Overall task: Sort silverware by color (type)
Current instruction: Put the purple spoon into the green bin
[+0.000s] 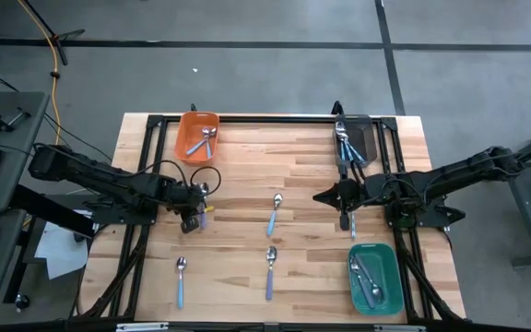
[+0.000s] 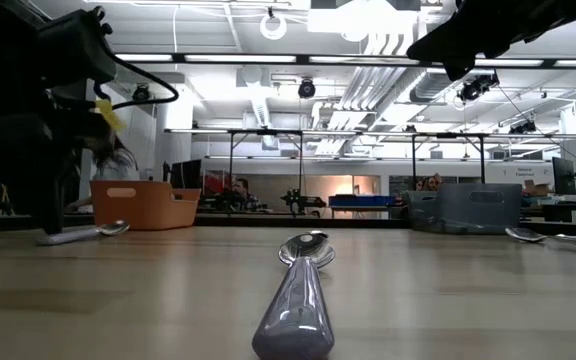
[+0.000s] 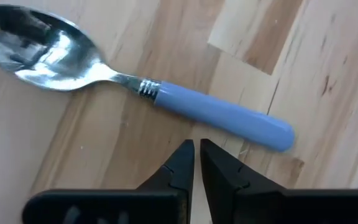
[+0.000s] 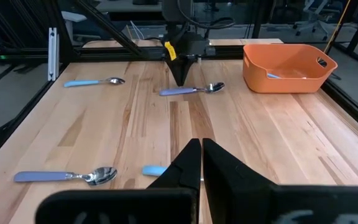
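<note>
A spoon with a shiny silver bowl and a periwinkle-blue handle lies flat on the wooden table, just ahead of the left gripper. Its fingertips stand nearly together (only a thin slit between them), holding nothing, beside the handle. No writing is legible.

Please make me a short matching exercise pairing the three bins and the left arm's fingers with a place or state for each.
Things:
1. orange bin
2. grey bin
3. green bin
4. left fingers

Places or states:
A. near right corner of the table
B. closed beside a purple-handled spoon, not gripping it
C. far edge, left side
D. far edge, right side

Pairs: 1-C, 2-D, 3-A, 4-B
</note>
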